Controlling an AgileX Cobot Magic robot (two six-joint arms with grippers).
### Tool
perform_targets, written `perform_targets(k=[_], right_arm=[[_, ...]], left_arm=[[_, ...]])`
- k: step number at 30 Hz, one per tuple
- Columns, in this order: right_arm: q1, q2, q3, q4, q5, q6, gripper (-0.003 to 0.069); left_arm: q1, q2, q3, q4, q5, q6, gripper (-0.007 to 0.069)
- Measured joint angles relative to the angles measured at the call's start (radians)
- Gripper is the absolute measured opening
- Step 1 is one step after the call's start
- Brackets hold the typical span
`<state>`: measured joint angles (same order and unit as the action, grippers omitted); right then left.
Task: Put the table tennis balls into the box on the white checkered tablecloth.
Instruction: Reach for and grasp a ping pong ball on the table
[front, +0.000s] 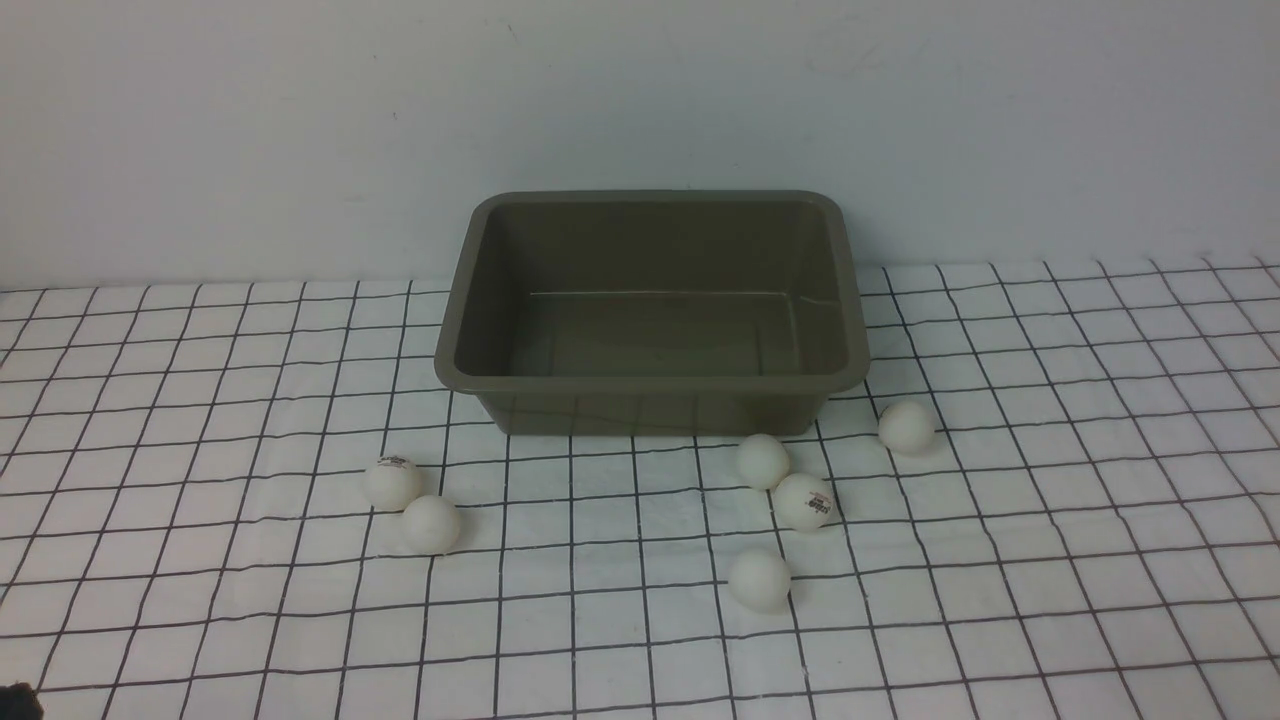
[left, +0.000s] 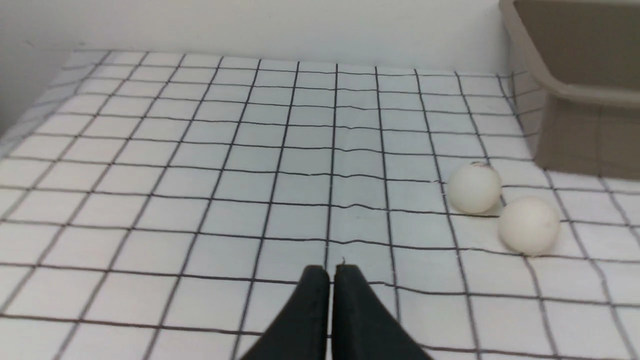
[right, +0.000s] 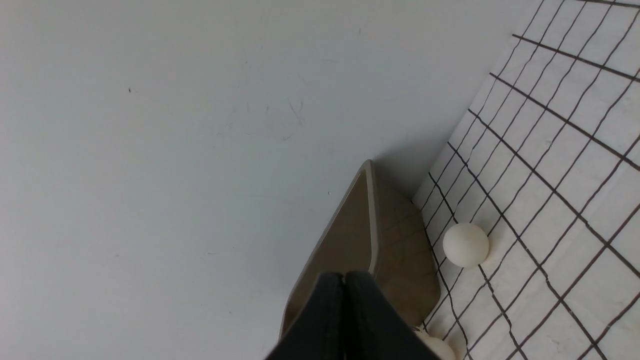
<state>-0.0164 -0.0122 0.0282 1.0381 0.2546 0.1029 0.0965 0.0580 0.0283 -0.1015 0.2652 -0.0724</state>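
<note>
Table tennis balls (front: 803, 500), all six, lie on the white checkered tablecloth (front: 200, 400) ahead of both pairs of jaws, pressed together and empty, the box (front: 650, 383) beyond them unfilled; first pickup judged pending, requiring jaws spread over one ball.

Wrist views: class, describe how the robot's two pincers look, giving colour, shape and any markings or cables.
The left pincer and the right pincer look alike. Each is plain matte black, in two halves, broad at the base and tapering to rounded tips. No markings, cables or arm links show.
</note>
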Motion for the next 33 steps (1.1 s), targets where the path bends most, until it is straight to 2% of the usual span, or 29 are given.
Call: perform_targets(k=[6, 7, 9, 11, 13, 16, 20, 24, 26, 33], right_arm=[[0.000, 0.000, 0.000, 0.071, 0.032, -0.093, -0.0017], [0.000, 0.000, -0.004, 0.096, 0.070, -0.167, -0.0017], [0.000, 0.000, -0.013, 0.104, 0.098, -0.212, -0.0017], [0.000, 0.000, -0.058, 0.126, 0.171, -0.324, -0.0017], [0.000, 0.000, -0.146, 0.144, 0.263, -0.491, -0.0017], [0.000, 0.042, -0.230, 0.132, 0.332, -0.576, -0.0017], [0.000, 0.126, -0.310, 0.025, 0.415, -0.610, -0.0017], [0.000, 0.223, -0.361, -0.058, 0.484, -0.608, -0.0015], [0.000, 0.321, -0.410, -0.120, 0.537, -0.599, -0.0013], [0.000, 0.681, -0.597, -0.303, 0.600, -0.587, -0.0013]], left_arm=[[0.000, 0.000, 0.000, -0.162, 0.000, -0.084, -0.0004], [0.000, 0.000, 0.000, -0.232, 0.000, -0.104, -0.0004], [0.000, 0.000, 0.000, -0.268, -0.001, -0.114, -0.0004], [0.000, 0.000, 0.000, -0.409, -0.005, -0.122, -0.0004], [0.000, 0.000, 0.000, -0.535, -0.009, -0.125, -0.0004], [0.000, 0.000, 0.000, -0.661, -0.011, -0.126, -0.0004], [0.000, 0.000, 0.000, -0.846, -0.015, -0.126, -0.0004], [0.000, 0.000, 0.000, -0.938, -0.021, -0.125, -0.0004], [0.000, 0.000, 0.000, -1.028, -0.038, -0.123, -0.0004], [0.000, 0.000, 0.000, -1.055, -0.048, -0.115, -0.0004]])
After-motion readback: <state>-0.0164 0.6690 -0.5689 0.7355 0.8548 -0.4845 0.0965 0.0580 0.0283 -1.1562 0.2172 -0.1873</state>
